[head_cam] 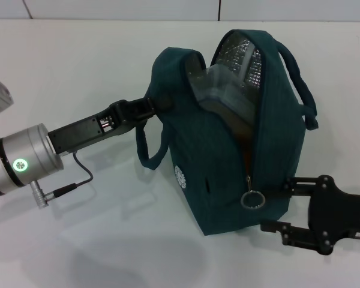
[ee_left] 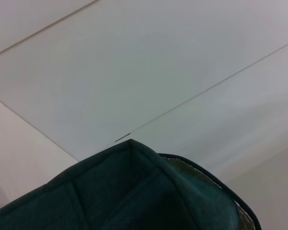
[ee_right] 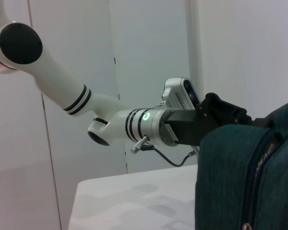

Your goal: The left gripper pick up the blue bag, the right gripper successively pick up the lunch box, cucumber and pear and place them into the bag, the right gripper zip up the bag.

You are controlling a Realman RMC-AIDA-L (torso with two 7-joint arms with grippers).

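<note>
Teal fabric fills the middle of the head view: the bag (head_cam: pixel 228 156) stands upright on the white table (head_cam: pixel 78 72), its mouth gaping at the top so the foil lining shows. The left gripper (head_cam: pixel 159 102) reaches in from the left edge of the frame and pinches the bag's near top edge by a handle, its fingers pressed together on the cloth; I judge this grip is there to keep the bag steady and its mouth taut while the zip is worked. Inside, in the upper centre, the clear box (head_cam: pixel 219 87) lies just under the opening, with something orange beneath it, probably the pear, though too little shows to be sure. No cucumber can be seen.

The right gripper (head_cam: pixel 285 204) sits at the lower right, fingers spread, the upper one lying close beside the ring pull (head_cam: pixel 252 200) that hangs low on the bag's front end. The zip is open along most of its length. Packing looks finished, and closing the zip seems the step in hand.
</note>
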